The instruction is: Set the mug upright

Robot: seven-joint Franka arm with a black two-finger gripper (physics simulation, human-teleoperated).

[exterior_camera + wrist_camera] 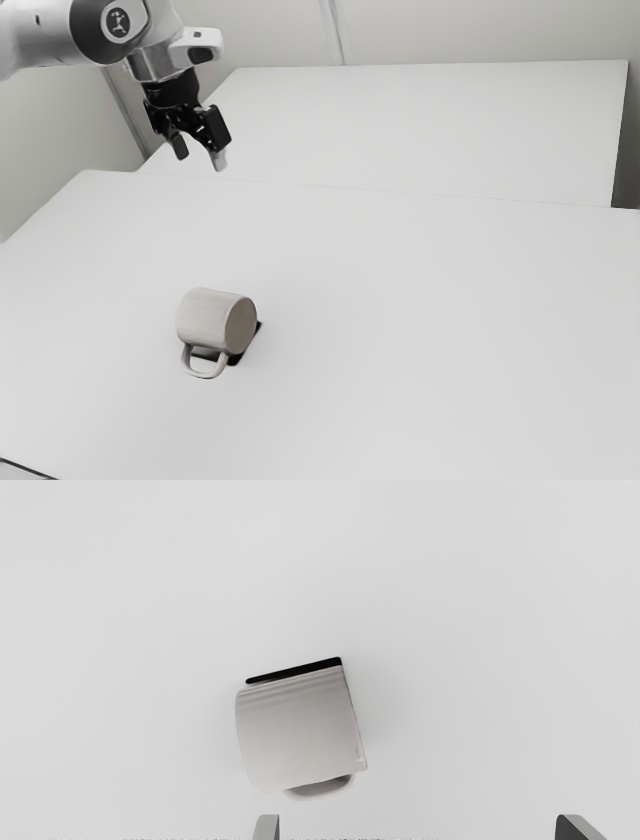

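High over the table's far part, the gripper [200,160] stands open in the exterior view, with nothing between its fingers. The light grey mug [205,318] lies on its side on the table, well below the gripper and apart from it. Its round end faces the exterior view's right, and its handle [205,374] points toward the camera. In the wrist view the mug [300,730] lies ahead of the open gripper [417,825], with the handle [325,790] on the side nearer the fingertips.
A thin black flat object [236,359] lies partly beneath the mug on the white table [400,350]. Another white surface [430,130] stands behind this table, and the table's front edge crosses the exterior view's lower left corner.
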